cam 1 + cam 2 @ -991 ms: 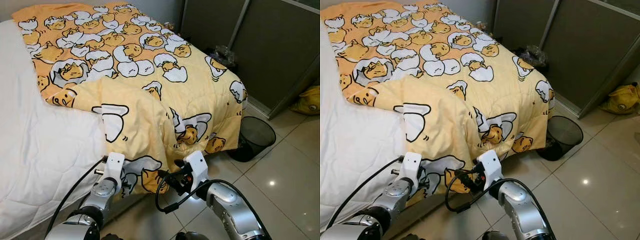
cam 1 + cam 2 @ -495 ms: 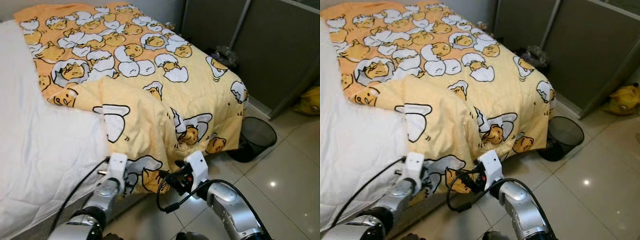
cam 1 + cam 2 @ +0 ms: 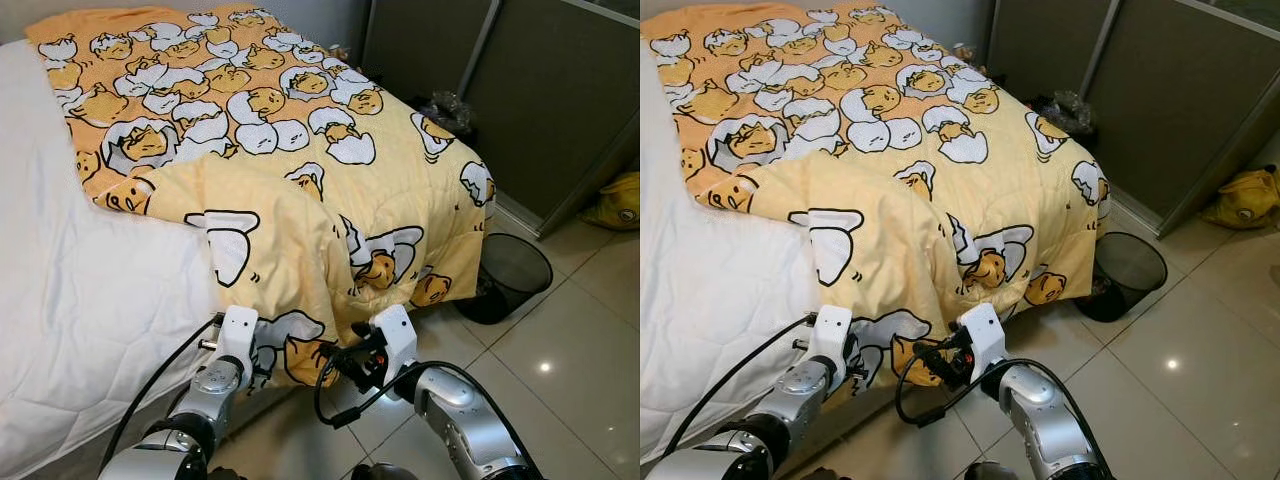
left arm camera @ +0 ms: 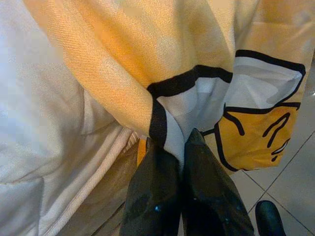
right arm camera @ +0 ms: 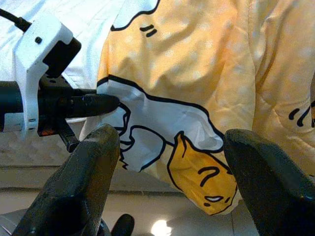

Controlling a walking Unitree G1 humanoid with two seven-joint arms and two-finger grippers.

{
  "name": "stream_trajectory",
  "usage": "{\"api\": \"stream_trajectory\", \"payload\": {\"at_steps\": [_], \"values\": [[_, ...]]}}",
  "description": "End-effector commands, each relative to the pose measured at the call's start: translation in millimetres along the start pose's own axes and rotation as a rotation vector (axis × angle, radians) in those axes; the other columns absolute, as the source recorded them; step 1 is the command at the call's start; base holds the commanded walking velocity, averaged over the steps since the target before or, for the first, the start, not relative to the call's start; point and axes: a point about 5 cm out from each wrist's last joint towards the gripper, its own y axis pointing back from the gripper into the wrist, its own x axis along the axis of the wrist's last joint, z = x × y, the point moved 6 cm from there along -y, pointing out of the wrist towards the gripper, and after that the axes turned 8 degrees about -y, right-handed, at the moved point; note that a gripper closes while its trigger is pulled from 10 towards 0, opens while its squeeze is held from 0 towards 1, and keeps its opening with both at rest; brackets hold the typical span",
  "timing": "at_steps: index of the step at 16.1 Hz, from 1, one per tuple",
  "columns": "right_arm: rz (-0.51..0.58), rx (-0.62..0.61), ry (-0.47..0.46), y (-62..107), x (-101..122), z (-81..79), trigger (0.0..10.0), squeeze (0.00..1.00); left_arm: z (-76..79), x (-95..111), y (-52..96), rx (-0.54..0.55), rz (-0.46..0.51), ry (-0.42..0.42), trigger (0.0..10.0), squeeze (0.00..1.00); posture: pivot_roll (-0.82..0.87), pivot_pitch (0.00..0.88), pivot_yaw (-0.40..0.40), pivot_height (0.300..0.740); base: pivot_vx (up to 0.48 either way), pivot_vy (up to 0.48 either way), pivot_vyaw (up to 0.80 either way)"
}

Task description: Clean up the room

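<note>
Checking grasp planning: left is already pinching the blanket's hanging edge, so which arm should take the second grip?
Right. The right gripper is open and faces the blanket corner hanging off the bed, fabric between its fingers. The left gripper is shut on the edge beside it, so it's occupied.

My left gripper (image 4: 174,147) is reaching forward and low, its two fingers pressed together on a fold of cloth. My right gripper (image 5: 170,160) is just to its right, with fingers (image 5: 93,172) spread wide apart.
</note>
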Motion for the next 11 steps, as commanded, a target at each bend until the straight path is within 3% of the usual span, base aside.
{"api": "stream_trajectory", "payload": {"at_steps": [1, 4, 8, 11], "values": [[0.014, -0.001, 0.014, 0.5, 5.7, 2.9, 10.0, 0.00, 6.2, 2.7, -0.6, -0.016, 0.004, -0.017, 10.0, 0.00, -0.05, 0.000, -0.025, 0.740, -0.352, 0.000, 0.00], [0.008, 0.002, 0.018, 2.2, 4.2, 3.8, 10.0, 0.00, 11.1, 3.5, -0.6, -0.030, 0.009, -0.022, 10.0, 0.00, -0.05, 0.000, -0.027, 0.740, -0.357, 0.000, 0.00], [0.006, 0.002, 0.023, 3.0, 5.1, 5.6, 10.0, 0.00, 27.9, 1.9, 0.0, -0.091, -0.001, -0.053, 10.0, 0.00, -0.05, 0.000, -0.029, 0.740, 0.000, 0.000, 0.00], [-0.004, 0.018, 0.025, 2.7, 3.5, 2.9, 10.0, 0.00, 75.0, -28.7, 11.5, -0.326, -0.119, -0.126, 10.0, 0.00, -0.04, 0.000, -0.033, 0.740, 0.000, 0.000, 0.00]]}}
